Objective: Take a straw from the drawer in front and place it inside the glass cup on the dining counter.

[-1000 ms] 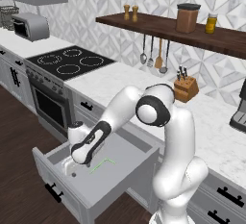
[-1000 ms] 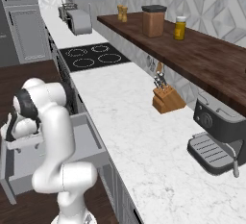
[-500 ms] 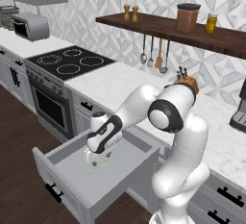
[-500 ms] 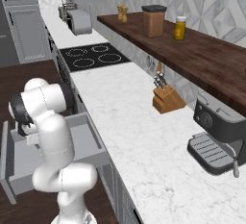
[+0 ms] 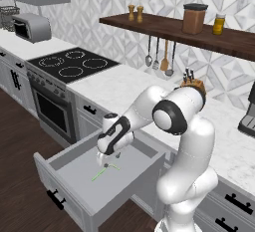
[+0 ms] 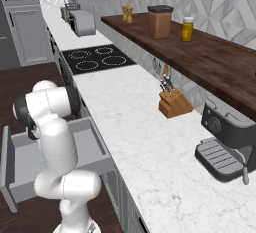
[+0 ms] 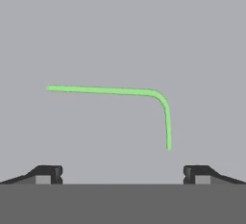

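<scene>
Your claw (image 5: 105,160) hangs released, its two dark tips spread wide and empty, just above the floor of the wide light-grey pulled-out drawer (image 5: 74,186), so the step in hand, as I judge it, is the descent onto the thin light-green bent straw (image 5: 102,172). Working left to right across the hand view, you have the long arm of the straw (image 7: 101,91) running nearly level from its free left end, then the rounded elbow, then the short leg dropping toward the right-hand tip. Aim for the long arm, not the elbow: it lies parallel to the line between your tips, so you may need to roll the wrist until the tips close across it and not along it. Come straight down and let the tips reach the drawer floor before you squeeze, since a thing this thin and flat could slip out or skid aside. The straw itself is a slender, pale-green tube with an L-shaped bend, lying flat on the bare grey floor of the drawer, apart from its walls, just below and in front of your claw.
</scene>
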You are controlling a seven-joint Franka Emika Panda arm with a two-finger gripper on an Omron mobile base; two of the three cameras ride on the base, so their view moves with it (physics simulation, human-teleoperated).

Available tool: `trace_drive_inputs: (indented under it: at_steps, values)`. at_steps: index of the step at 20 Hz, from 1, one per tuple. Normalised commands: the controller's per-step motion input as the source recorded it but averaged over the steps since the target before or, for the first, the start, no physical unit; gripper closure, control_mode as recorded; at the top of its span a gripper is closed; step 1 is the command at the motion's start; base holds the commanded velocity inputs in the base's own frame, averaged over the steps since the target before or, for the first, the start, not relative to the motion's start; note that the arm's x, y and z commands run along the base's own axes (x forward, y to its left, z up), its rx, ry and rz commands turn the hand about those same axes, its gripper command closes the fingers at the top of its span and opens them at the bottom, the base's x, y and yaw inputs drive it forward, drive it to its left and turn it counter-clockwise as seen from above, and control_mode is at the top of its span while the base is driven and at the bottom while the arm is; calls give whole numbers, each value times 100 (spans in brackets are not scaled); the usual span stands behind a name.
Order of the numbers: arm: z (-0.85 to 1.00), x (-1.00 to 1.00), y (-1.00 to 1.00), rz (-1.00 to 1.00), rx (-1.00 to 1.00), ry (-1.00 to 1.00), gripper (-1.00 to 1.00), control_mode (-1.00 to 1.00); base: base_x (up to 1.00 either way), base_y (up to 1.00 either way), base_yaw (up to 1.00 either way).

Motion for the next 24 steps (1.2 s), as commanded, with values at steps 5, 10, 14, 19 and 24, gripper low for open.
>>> trace_drive_inputs:
  at_steps: [5,10,14,19,24]
  values:
    - [-25,14,-7,17,0,0,-100,-100,0,0,0]
    - [-33,4,-12,14,0,0,-100,-100,0,0,0]
    - [-23,7,-6,6,0,0,-100,-100,0,0,0]
    - [-20,3,0,0,0,-5,-100,-100,0,0,0]
    - [-21,5,0,0,0,-11,-100,-100,0,0,0]
